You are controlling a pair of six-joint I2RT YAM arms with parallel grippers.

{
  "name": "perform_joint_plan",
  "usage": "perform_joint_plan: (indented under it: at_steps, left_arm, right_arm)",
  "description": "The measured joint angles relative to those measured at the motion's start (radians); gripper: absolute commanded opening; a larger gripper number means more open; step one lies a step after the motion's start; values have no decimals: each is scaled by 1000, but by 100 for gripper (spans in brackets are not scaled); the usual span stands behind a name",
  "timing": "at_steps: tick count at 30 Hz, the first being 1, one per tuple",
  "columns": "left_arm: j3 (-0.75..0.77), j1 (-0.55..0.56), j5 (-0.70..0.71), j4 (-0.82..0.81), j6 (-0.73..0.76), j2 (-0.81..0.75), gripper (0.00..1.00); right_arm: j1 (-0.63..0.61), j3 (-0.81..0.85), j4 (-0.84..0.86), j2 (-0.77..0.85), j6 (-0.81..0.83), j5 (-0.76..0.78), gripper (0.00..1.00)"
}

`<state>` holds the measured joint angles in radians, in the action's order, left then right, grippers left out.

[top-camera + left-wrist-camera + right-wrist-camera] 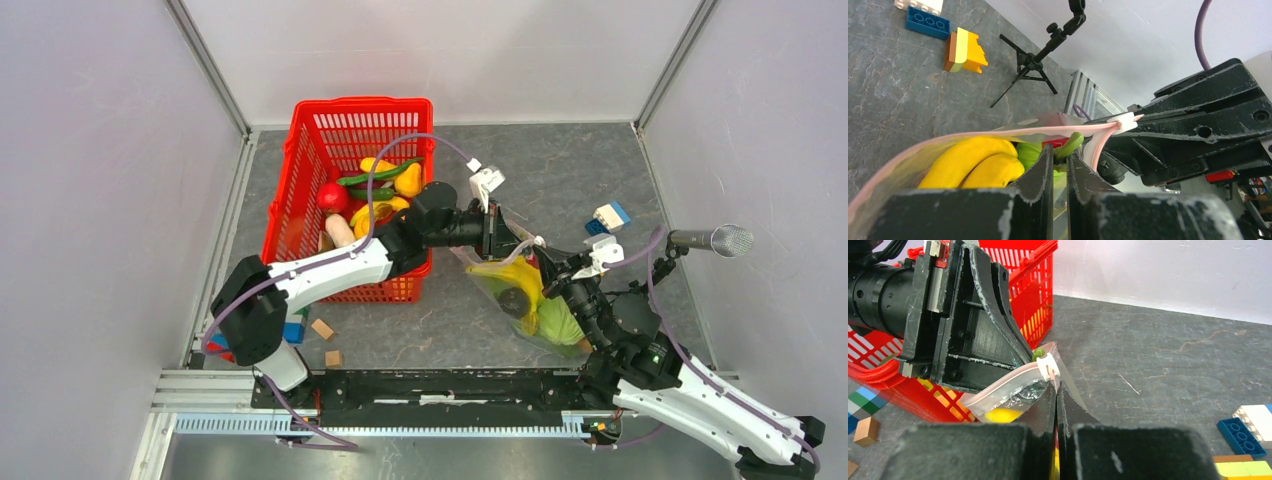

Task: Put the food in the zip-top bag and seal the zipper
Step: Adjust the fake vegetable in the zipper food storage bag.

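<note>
The zip-top bag (497, 289) lies right of the basket, holding yellow bananas (515, 275) and a green cabbage ball (560, 322). My left gripper (497, 235) is at the bag's mouth, shut on a green food piece (1071, 144) held between its tips (1060, 150). Bananas (973, 162) show inside the bag under the pink zipper (998, 132). My right gripper (553, 268) is shut on the bag's edge (1057, 387), just below the white slider (1050, 367). The left gripper (1033, 357) is close beside it.
A red mesh basket (340, 120) with more toy food (375, 190) stands at the back left. Building blocks (608, 218) lie right of the bag, wooden blocks (322, 330) near the front left. A microphone on a small tripod (715, 240) stands at the right.
</note>
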<state>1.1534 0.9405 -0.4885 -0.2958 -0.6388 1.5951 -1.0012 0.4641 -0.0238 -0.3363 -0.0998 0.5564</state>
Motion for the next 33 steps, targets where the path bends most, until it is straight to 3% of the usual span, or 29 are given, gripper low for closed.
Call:
perform_joint_plan:
  at_steps: [15,33]
  left_arm:
    - [34,109,174,85,29,34,2]
    - [-51,127,272,-188,-27,144,2]
  right_arm:
    - [6,-10,-26,16,0,68,0]
    - [10,-35,15,71,-17,-18,0]
